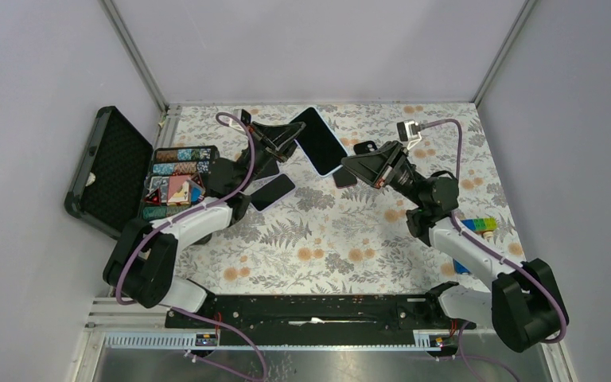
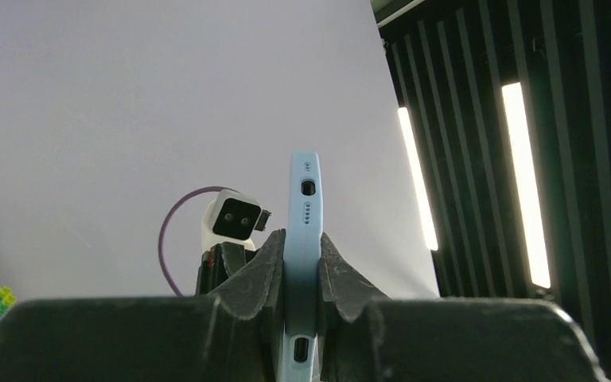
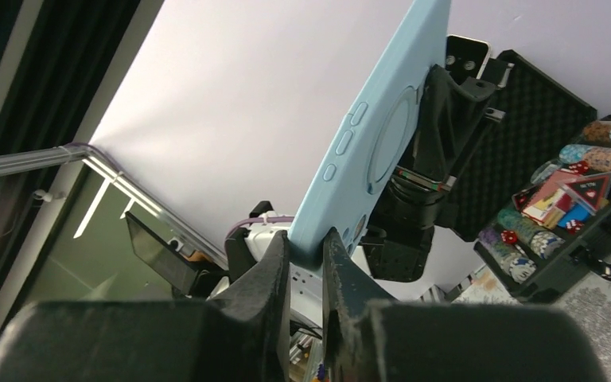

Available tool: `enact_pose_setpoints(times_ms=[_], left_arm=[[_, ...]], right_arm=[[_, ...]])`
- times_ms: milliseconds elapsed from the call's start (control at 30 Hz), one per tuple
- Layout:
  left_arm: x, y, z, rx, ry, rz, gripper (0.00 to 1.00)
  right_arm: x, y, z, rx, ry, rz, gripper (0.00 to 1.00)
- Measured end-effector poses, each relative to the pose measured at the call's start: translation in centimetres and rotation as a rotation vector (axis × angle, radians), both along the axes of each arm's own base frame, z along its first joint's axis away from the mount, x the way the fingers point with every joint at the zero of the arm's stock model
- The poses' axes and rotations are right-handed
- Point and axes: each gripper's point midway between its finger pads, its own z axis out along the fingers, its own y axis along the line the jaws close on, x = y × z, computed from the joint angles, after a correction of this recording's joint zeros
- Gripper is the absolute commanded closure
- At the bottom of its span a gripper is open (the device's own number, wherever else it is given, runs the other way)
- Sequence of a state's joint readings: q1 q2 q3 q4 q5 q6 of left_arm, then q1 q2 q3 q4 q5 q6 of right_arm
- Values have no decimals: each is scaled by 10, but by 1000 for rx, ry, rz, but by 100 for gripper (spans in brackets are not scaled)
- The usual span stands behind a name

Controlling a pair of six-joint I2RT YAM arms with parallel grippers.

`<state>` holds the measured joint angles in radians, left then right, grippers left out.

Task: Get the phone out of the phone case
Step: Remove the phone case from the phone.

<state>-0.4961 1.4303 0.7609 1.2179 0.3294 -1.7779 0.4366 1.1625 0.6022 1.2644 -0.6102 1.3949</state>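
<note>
The phone, dark screen up, sits inside a light blue phone case and is held in the air over the far middle of the table. My left gripper is shut on one short end of it. In the left wrist view the phone case stands edge-on, and the left gripper clamps it from both sides. My right gripper pinches the opposite lower corner. The right wrist view shows the back of the phone case with its round ring, and the right gripper is shut on that corner.
A second dark phone lies on the flowered cloth near the left arm. An open black box with coloured chips and pieces stands at the left. A coloured block toy lies by the right arm.
</note>
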Motion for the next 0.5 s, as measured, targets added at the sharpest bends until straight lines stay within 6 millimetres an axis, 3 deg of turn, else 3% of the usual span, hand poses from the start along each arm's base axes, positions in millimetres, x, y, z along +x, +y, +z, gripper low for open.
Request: enact_pose_setpoints(times_ms=[500], left_arm=[[17,-19,-24,-125,170,-153,100]], right_arm=[[0,0,6,32,13,49,100]])
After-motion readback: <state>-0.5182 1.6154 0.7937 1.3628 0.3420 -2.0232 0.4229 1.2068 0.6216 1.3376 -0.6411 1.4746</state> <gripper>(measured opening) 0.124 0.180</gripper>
